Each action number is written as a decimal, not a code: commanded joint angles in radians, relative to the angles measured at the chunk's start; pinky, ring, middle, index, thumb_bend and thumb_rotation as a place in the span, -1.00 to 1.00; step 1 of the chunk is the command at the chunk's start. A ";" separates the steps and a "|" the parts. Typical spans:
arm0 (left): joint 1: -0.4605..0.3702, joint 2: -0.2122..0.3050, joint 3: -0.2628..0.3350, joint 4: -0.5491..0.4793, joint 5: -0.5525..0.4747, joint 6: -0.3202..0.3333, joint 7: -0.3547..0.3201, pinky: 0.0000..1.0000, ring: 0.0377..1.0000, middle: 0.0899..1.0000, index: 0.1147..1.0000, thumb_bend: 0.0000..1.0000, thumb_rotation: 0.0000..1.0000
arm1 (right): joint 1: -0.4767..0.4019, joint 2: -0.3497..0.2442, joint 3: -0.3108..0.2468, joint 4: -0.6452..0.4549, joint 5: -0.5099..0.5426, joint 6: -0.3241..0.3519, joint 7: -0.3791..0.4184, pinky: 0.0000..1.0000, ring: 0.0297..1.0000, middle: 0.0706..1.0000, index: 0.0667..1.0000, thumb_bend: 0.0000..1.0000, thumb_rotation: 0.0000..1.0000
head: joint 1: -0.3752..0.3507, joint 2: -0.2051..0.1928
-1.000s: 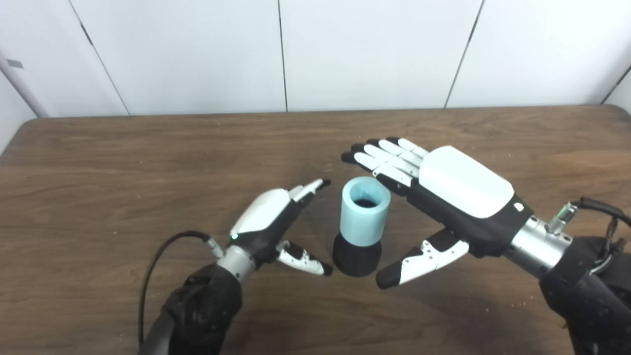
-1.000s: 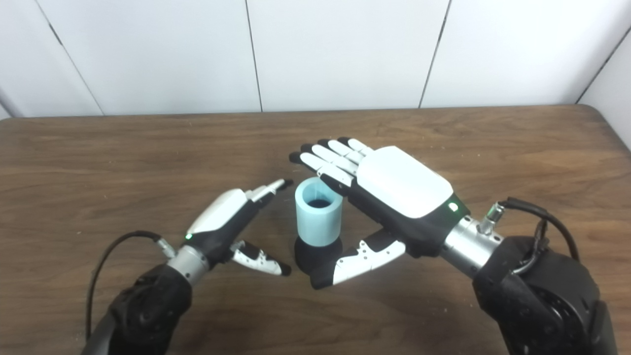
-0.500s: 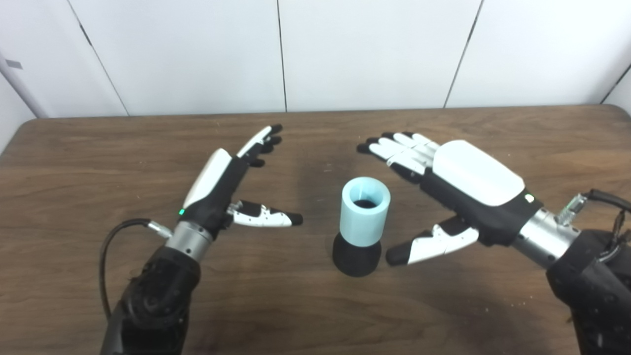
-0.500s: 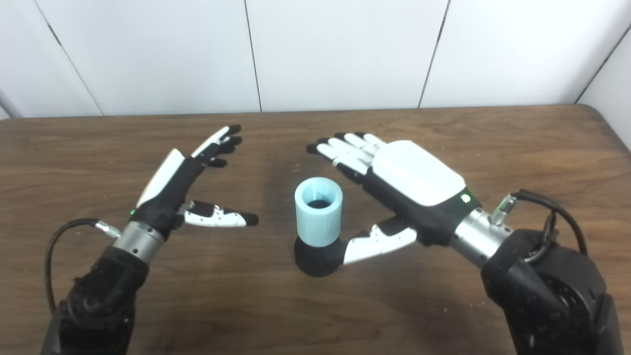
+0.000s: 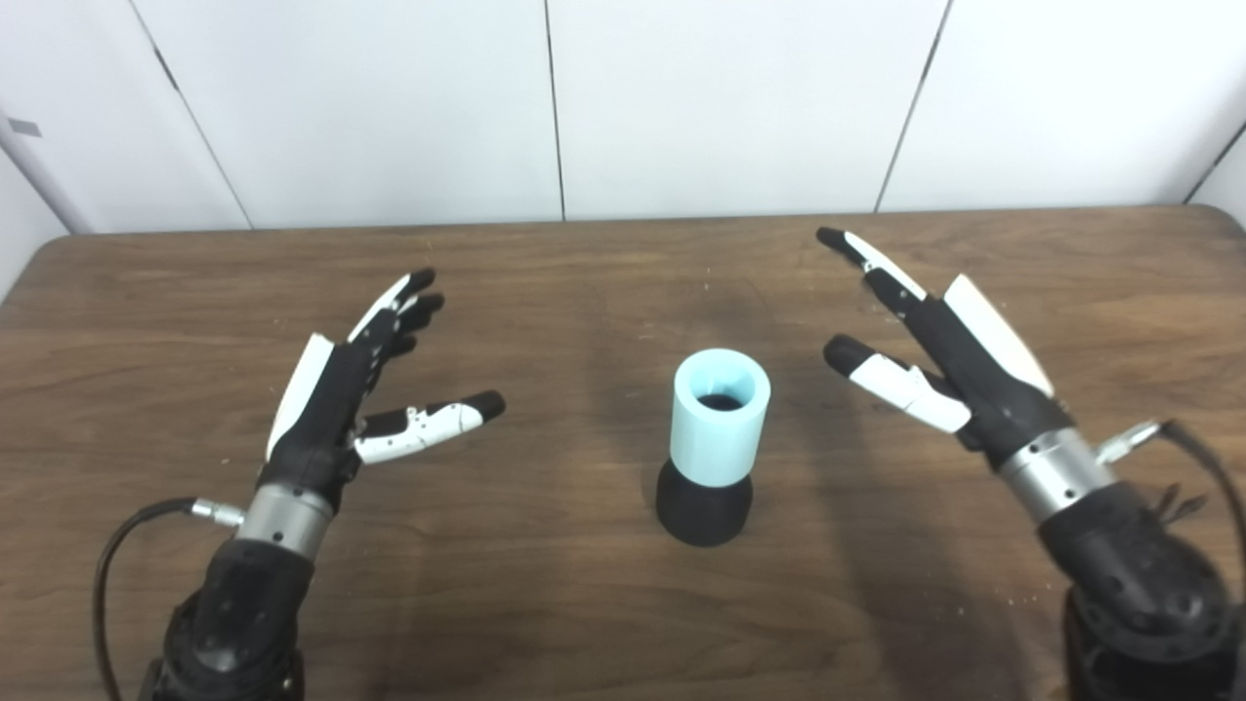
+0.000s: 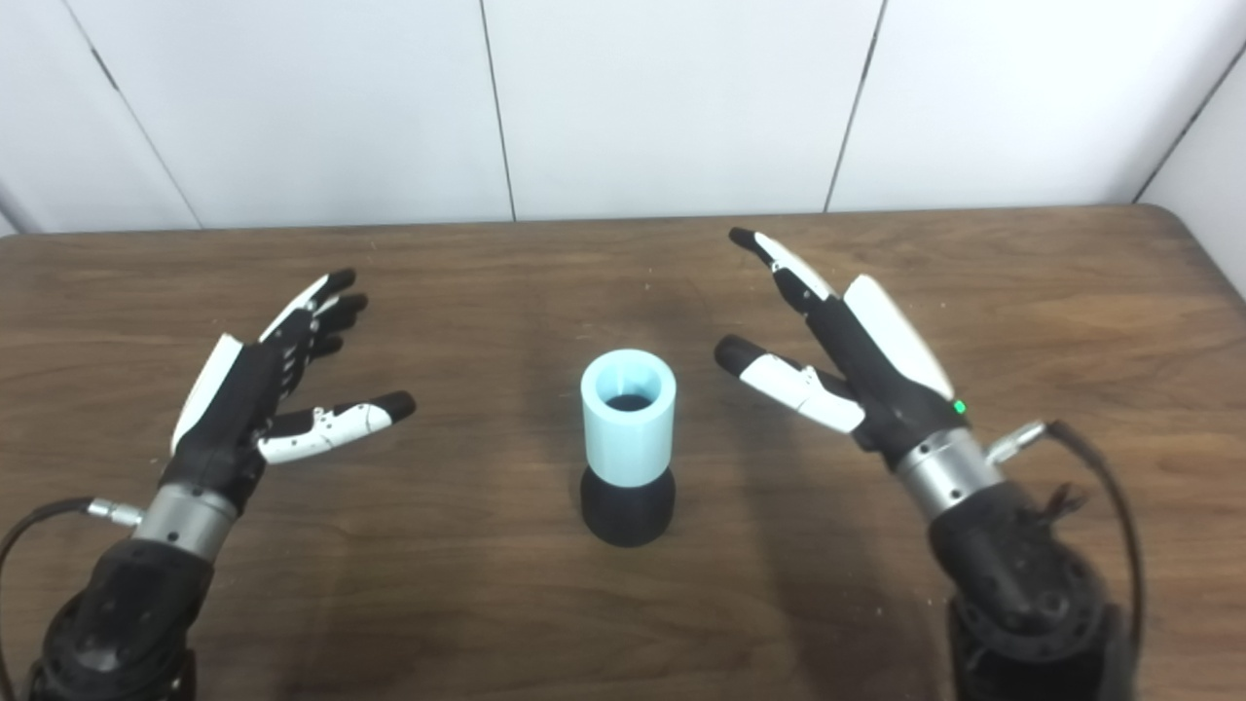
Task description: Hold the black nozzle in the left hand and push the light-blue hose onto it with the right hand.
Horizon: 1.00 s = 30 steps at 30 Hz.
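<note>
Hose (image 5: 721, 417) seated upright on nozzle (image 5: 704, 503) mid-table (image 5: 584, 604), left hand (image 5: 341, 389) and right hand (image 5: 949, 341) spread, empty, well apart either side, right wrist's green light (image 6: 960, 407) visible only in right eye view

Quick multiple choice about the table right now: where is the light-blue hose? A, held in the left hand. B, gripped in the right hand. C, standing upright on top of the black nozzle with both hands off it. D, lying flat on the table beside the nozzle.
C: the light-blue hose stands upright on the black nozzle, while the left hand and right hand are open and apart from it.
</note>
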 commanded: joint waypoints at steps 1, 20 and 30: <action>-0.018 -0.001 0.005 -0.019 -0.001 -0.020 0.035 0.75 0.77 0.71 0.81 0.22 -0.29 | -0.031 -0.007 -0.006 0.011 0.027 0.006 -0.043 0.73 0.84 0.85 0.86 -0.09 1.00 | 0.001 -0.001; 0.031 -0.072 0.011 0.153 -0.103 -0.162 0.156 0.85 0.91 0.92 1.00 -0.16 0.24 | 0.021 0.188 -0.085 0.208 0.346 0.048 -0.290 0.81 0.83 0.78 0.75 -0.32 1.00 | -0.005 -0.012; 0.046 -0.078 0.020 0.156 -0.150 -0.142 0.167 0.85 0.90 0.90 0.97 -0.22 0.18 | 0.054 0.148 -0.092 0.185 0.414 0.067 -0.351 0.90 0.89 0.87 0.80 -0.29 1.00 | 0.001 -0.044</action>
